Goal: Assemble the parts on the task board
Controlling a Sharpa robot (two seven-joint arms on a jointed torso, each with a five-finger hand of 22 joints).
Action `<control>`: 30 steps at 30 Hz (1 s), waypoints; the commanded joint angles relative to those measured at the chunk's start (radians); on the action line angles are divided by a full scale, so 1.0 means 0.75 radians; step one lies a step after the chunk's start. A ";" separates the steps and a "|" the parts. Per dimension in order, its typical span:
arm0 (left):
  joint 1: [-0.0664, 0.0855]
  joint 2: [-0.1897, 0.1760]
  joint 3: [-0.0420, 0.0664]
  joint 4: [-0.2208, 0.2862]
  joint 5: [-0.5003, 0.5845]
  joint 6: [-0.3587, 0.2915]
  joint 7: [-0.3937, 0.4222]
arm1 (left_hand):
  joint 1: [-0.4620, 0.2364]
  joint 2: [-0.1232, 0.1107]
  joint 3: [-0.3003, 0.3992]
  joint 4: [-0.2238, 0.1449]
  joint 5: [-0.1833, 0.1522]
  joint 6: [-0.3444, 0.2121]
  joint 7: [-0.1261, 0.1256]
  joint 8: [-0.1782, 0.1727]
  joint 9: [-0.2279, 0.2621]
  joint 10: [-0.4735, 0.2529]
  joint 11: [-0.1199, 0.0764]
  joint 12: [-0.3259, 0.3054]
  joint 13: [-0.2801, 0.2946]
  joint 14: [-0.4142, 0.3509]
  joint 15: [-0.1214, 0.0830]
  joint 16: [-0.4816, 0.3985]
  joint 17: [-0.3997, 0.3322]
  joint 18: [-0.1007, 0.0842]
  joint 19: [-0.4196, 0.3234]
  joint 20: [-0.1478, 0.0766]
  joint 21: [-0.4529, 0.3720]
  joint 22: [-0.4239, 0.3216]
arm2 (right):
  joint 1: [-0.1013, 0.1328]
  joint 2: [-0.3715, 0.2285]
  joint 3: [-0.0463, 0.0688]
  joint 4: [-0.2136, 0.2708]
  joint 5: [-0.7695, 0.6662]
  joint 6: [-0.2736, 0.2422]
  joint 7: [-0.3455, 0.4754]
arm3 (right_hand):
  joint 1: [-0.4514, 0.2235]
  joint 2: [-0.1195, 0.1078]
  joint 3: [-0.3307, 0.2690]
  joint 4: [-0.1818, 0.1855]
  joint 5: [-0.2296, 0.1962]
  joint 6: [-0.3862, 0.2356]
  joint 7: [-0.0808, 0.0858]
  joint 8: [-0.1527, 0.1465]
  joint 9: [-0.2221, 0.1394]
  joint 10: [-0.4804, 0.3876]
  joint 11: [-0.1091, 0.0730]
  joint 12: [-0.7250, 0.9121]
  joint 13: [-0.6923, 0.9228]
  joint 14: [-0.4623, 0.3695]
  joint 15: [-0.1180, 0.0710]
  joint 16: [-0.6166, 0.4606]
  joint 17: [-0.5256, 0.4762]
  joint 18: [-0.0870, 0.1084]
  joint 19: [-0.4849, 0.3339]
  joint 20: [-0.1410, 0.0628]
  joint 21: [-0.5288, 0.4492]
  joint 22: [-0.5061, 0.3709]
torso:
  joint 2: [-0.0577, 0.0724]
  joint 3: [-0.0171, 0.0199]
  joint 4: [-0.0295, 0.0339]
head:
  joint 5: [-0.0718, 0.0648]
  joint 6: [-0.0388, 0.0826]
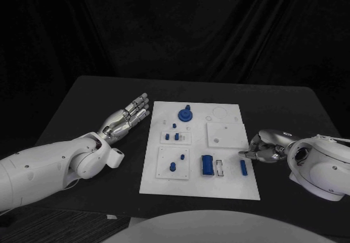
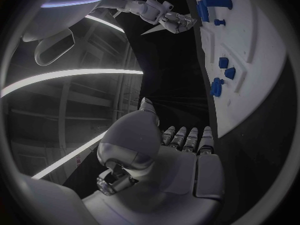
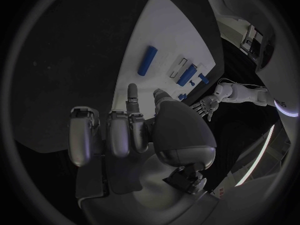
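1. One black table (image 1: 87, 96) carries everything; I see the white task board (image 1: 201, 190) lying at its middle.
2. Two hands flank the board. My left hand (image 1: 128, 117) hovers open with fingers extended, holding nothing, beside the board's left edge, probably waiting its turn.
3. My right hand (image 1: 267, 147) sits at the right edge, fingers curled toward the blue bar (image 1: 243, 167); I cannot tell whether it grips anything.
4. Roughly seven blue parts (image 1: 185, 115) sit across the board; the smallest ones are hard to count.
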 commanded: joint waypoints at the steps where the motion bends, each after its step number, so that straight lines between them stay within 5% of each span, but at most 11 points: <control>1: -0.002 -0.003 0.001 0.012 -0.015 -0.059 0.043 | -0.036 -0.009 -0.018 -0.001 -0.073 0.000 -0.011 -0.005 -0.001 0.000 -0.018 -0.004 -0.001 -0.001 -0.033 -0.005 -0.001 0.026 -0.001 -0.017 -0.004 -0.001 | 0.002 0.000 0.000 0.010 0.017 0.032 -0.058 | -0.001 0.014 -0.011 0.001 -0.009 0.020 -0.003 -0.010 0.005 0.137 -0.011 0.003 0.351 0.090 -0.011 0.001 0.054 0.002 0.086 -0.008 0.001 0.308 | 0.000 -0.0002 0.0018 | -0.004 0.000; 3: -0.002 -0.006 0.001 0.017 -0.016 -0.069 0.038 | -0.048 -0.019 -0.029 -0.001 -0.080 0.000 -0.041 -0.005 -0.001 0.000 -0.017 -0.004 -0.001 -0.001 -0.049 -0.005 -0.001 0.029 -0.001 -0.032 -0.004 -0.001 | 0.002 0.001 0.000 0.013 0.018 0.029 -0.063 | -0.003 0.014 -0.014 0.001 -0.013 0.031 -0.006 -0.014 0.011 0.137 -0.014 0.003 0.351 0.090 -0.013 0.001 0.055 0.002 0.086 -0.009 0.001 0.308 | 0.000 0.0001 0.0026 | -0.008 0.000; 7: -0.002 -0.012 0.001 0.027 -0.016 -0.085 0.039 | -0.075 -0.029 -0.066 -0.003 -0.081 0.000 0.030 -0.005 -0.001 0.000 -0.043 -0.004 -0.001 -0.001 -0.127 -0.005 -0.001 0.008 -0.001 -0.134 -0.004 -0.001 | 0.002 0.003 0.000 0.018 0.018 0.024 -0.072 | -0.007 0.015 -0.019 0.002 -0.024 0.051 -0.012 -0.018 0.024 0.137 -0.019 0.003 0.351 0.090 -0.016 0.002 0.056 0.001 0.086 -0.013 0.002 0.308 | 0.002 0.0000 0.0023 | -0.014 0.000; 10: -0.002 -0.016 0.001 0.033 -0.016 -0.089 0.046 | -0.065 -0.022 -0.070 -0.005 -0.081 0.000 0.047 -0.005 -0.001 0.000 -0.045 -0.004 -0.001 -0.001 -0.131 -0.005 -0.001 -0.015 -0.001 -0.162 -0.004 -0.001 | 0.002 0.006 0.000 0.020 0.018 0.025 -0.079 | -0.007 0.015 -0.021 0.001 -0.026 0.055 -0.013 -0.018 0.027 0.137 -0.020 0.003 0.351 0.090 -0.017 0.002 0.056 0.001 0.086 -0.013 0.002 0.308 | 0.001 -0.0007 0.0010 | -0.016 0.000; 17: -0.002 -0.017 0.001 0.037 -0.016 -0.068 0.052 | -0.029 0.001 -0.052 -0.005 -0.078 0.000 0.069 -0.005 -0.001 0.000 -0.011 -0.004 -0.001 -0.001 -0.091 -0.005 -0.001 -0.046 -0.001 -0.150 -0.004 -0.001 | 0.002 0.019 0.000 0.015 0.018 0.083 -0.111 | -0.005 -0.005 -0.038 -0.003 -0.057 0.041 -0.009 -0.048 0.044 0.137 -0.019 0.003 0.351 0.086 -0.016 -0.005 0.037 0.005 0.081 -0.015 -0.011 0.303 | 0.001 -0.0007 0.0031 | -0.019 0.000; 20: -0.002 -0.017 0.001 0.036 -0.016 -0.064 0.057 | -0.022 0.001 -0.049 -0.005 -0.077 0.000 0.051 -0.005 -0.001 0.000 -0.005 -0.004 -0.001 -0.001 -0.084 -0.005 -0.001 -0.048 -0.001 -0.145 -0.004 -0.001 | 0.001 0.025 0.000 0.012 0.018 0.108 -0.122 | -0.004 -0.011 -0.047 -0.005 -0.085 0.040 -0.008 -0.061 0.056 0.137 -0.018 0.003 0.351 0.085 -0.014 -0.007 0.031 0.005 0.079 -0.014 -0.014 0.302 | 0.001 -0.0008 0.0027 | -0.019 0.000; 23: -0.002 -0.017 0.001 0.034 -0.016 -0.060 0.062 | -0.011 0.001 -0.041 -0.004 -0.075 0.000 -0.007 -0.005 -0.001 0.000 0.010 -0.004 -0.001 -0.001 -0.076 -0.005 -0.001 -0.052 -0.001 -0.140 -0.004 -0.001 | 0.001 0.031 0.000 0.010 0.018 0.129 -0.130 | 0.008 -0.019 -0.051 -0.013 -0.101 0.040 -0.007 -0.071 0.065 0.137 -0.016 0.003 0.351 0.085 -0.014 -0.008 0.028 0.006 0.078 -0.013 -0.016 0.301 | 0.001 -0.0007 0.0024 | -0.018 0.000; 26: -0.002 -0.016 0.001 0.034 -0.016 -0.052 0.067 | 0.000 0.005 -0.031 -0.005 -0.062 0.007 -0.009 -0.003 0.001 0.000 0.019 -0.004 -0.001 -0.001 -0.071 -0.005 -0.001 -0.054 -0.001 -0.137 -0.004 -0.001 | 0.001 0.035 0.000 0.009 0.018 0.151 -0.136 | 0.017 -0.023 -0.054 -0.019 -0.106 0.037 -0.005 -0.079 0.071 0.137 -0.016 0.003 0.351 0.083 -0.012 -0.011 0.019 0.007 0.076 -0.012 -0.020 0.300 | 0.000 -0.0011 0.0007 | -0.016 0.000; 29: -0.002 -0.014 0.001 0.033 -0.016 -0.038 0.079 | 0.073 0.009 0.006 -0.006 0.083 0.017 -0.051 0.000 0.004 0.000 0.022 -0.004 -0.001 -0.001 -0.054 -0.005 -0.001 -0.054 -0.001 -0.123 -0.004 -0.001 | 0.000 0.038 0.000 0.006 0.018 0.175 -0.145 | 0.023 -0.027 -0.057 -0.023 -0.112 0.030 -0.003 -0.090 0.076 0.137 -0.014 0.003 0.351 0.081 -0.010 -0.017 0.005 0.009 0.073 -0.011 -0.029 0.297 | 0.001 -0.0009 0.0023 | -0.018 0.000; 30: -0.002 -0.014 0.001 0.033 -0.016 -0.037 0.082 | 0.083 0.010 0.010 -0.005 0.095 0.020 -0.064 0.000 0.004 0.000 0.019 -0.004 -0.001 -0.001 -0.054 -0.005 -0.001 -0.054 -0.001 -0.119 -0.004 -0.001 | 0.000 0.039 0.000 0.005 0.018 0.178 -0.146 | 0.023 -0.027 -0.057 -0.023 -0.112 0.030 -0.003 -0.090 0.076 0.137 -0.014 0.003 0.351 0.081 -0.010 -0.017 0.005 0.009 0.073 -0.011 -0.029 0.297 | 0.001 -0.0008 0.0027 | -0.018 0.000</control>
